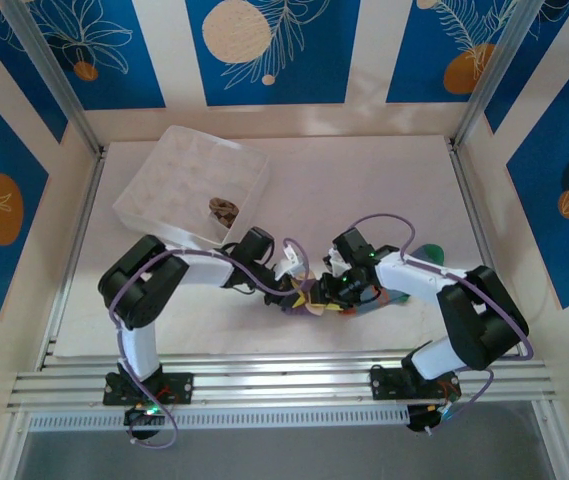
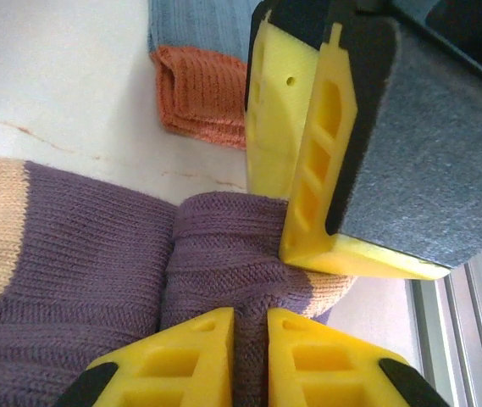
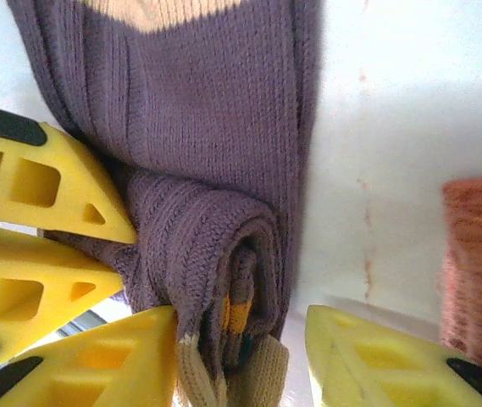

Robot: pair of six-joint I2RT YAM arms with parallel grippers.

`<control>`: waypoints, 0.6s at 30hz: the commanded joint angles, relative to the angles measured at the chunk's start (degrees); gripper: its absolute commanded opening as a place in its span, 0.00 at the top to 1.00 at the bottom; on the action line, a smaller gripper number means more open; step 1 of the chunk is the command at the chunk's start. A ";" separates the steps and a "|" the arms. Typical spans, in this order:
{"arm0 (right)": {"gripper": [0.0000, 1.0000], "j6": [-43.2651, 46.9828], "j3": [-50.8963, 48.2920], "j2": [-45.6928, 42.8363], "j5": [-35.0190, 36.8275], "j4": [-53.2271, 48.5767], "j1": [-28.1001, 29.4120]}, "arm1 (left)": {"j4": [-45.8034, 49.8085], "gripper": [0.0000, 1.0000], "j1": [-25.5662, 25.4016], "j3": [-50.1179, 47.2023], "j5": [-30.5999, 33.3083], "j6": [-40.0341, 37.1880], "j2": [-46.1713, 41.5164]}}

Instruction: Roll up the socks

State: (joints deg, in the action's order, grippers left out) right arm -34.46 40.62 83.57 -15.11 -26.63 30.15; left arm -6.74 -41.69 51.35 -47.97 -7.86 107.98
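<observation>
The left gripper [image 2: 250, 331] is pinched on a fold of the purple sock [image 2: 80, 254]. The right gripper [image 3: 241, 326] stands apart around that sock's rolled end, which touches one finger. The sock lies on the table [image 1: 364, 190] between the arms. The orange-cuffed sock [image 2: 198, 93] lies just beside it, and the brown sock [image 1: 224, 208] sits in the box [image 1: 154, 180].

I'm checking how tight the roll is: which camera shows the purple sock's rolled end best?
The right wrist view: the purple sock turns its rolled end to the camera, coiled layers visible. The left wrist view shows its side, pinched by the left gripper. The top external view shows it small and mostly covered.
</observation>
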 commanded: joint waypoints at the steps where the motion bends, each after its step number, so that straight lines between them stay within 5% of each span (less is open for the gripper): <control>1: 0.56 0.79 1.94 0.13 -0.04 -2.00 -1.03 | 8.56 0.84 -0.16 -1.45 8.37 -1.38 6.28; 9: 0.61 2.42 4.82 7.95 -3.88 2.31 -1.08 | 9.82 0.83 -0.08 -0.64 8.61 -2.15 6.85; 18: 0.88 3.00 6.03 16.48 -3.22 -0.15 -0.28 | 7.88 0.76 -0.24 -3.45 12.83 -3.79 0.20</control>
State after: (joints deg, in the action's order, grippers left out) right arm -32.21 47.88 95.48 -20.69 -25.69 28.62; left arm -5.74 -41.50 51.40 -45.52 -8.80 107.24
